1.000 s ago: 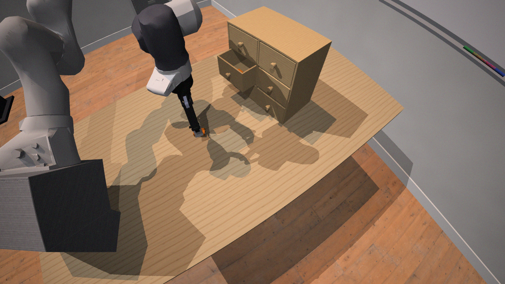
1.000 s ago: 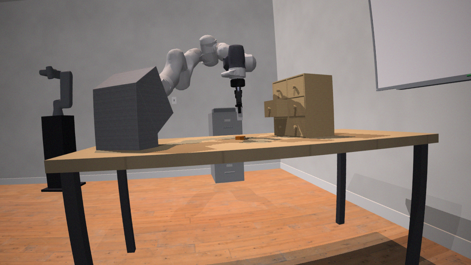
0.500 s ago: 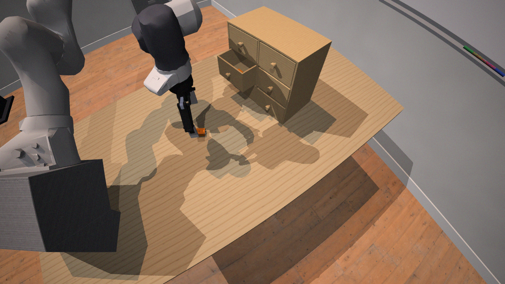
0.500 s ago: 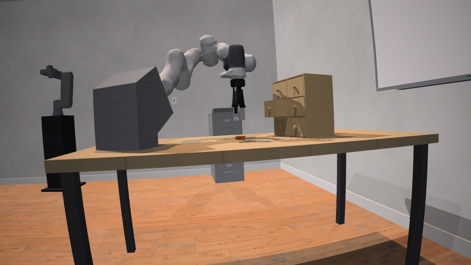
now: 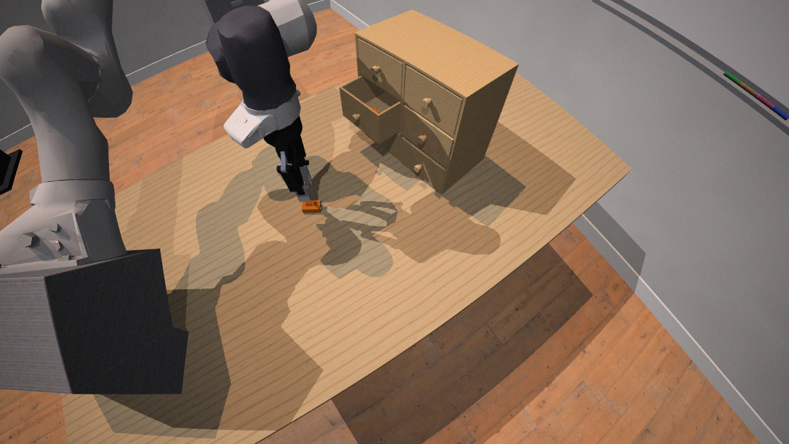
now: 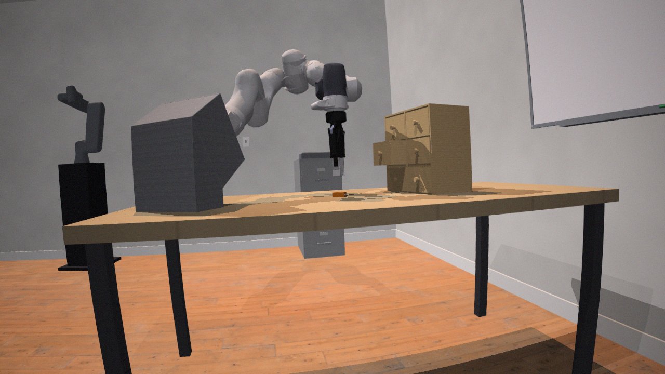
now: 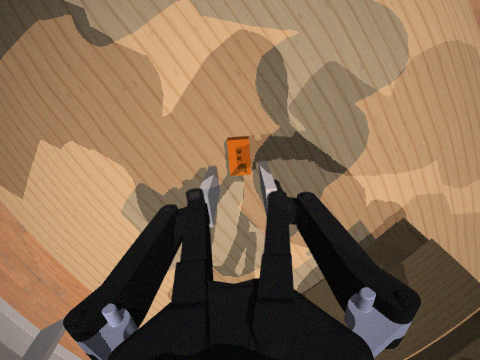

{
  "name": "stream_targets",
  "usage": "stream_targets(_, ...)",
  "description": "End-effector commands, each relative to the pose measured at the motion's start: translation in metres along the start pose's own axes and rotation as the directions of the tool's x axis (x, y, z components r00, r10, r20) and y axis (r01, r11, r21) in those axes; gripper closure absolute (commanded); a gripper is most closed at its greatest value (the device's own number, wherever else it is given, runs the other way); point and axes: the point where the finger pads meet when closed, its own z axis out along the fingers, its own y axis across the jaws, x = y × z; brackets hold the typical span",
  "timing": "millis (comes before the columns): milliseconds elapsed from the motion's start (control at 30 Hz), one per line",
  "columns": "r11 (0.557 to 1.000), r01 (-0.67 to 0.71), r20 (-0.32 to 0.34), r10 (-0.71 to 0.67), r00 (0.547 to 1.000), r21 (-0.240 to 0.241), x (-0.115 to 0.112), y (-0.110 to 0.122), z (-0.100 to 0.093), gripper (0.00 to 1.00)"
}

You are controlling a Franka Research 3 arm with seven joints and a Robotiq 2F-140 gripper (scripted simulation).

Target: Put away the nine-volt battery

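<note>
Gripper (image 5: 304,197) (image 6: 338,163) (image 7: 238,176) pointing down, jaws parted partway, released, nothing between them. Orange nine-volt battery (image 5: 311,206) (image 6: 338,194) (image 7: 239,156) on the table (image 5: 441,287) (image 6: 325,221) (image 7: 90,180), below the fingertips and apart from them, "9V" marking up in wrist view. Arm (image 5: 71,110) (image 6: 246,95) reaches in from the left, as seen from above. Small chest (image 5: 482,118) (image 6: 451,148) upright at the far side in top view, right of the gripper. Its left middle drawer (image 5: 361,118) (image 6: 381,154) is pulled out; small orange item (image 5: 375,111) inside, partly hidden by the drawer wall. Other five drawers look pushed in.

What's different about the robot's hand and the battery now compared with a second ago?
The hand has twisted at the wrist, its fingertips no longer covering the battery from above. Nothing was gripped or let go. The battery stayed put, and the open drawer stayed pulled out.
</note>
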Motion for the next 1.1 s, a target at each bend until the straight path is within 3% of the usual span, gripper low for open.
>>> stream_targets(0, 1.000, -0.027, -0.004, 0.027, 1.000, 0.006, 0.000, 0.000, 0.000, 0.74)
stream_targets(500, 1.000, -0.027, -0.004, 0.027, 1.000, 0.006, 0.000, 0.000, 0.003, 0.74)
stream_targets(1067, 1.000, -0.027, -0.004, 0.028, 1.000, 0.006, 0.000, 0.000, 0.037, 0.74)
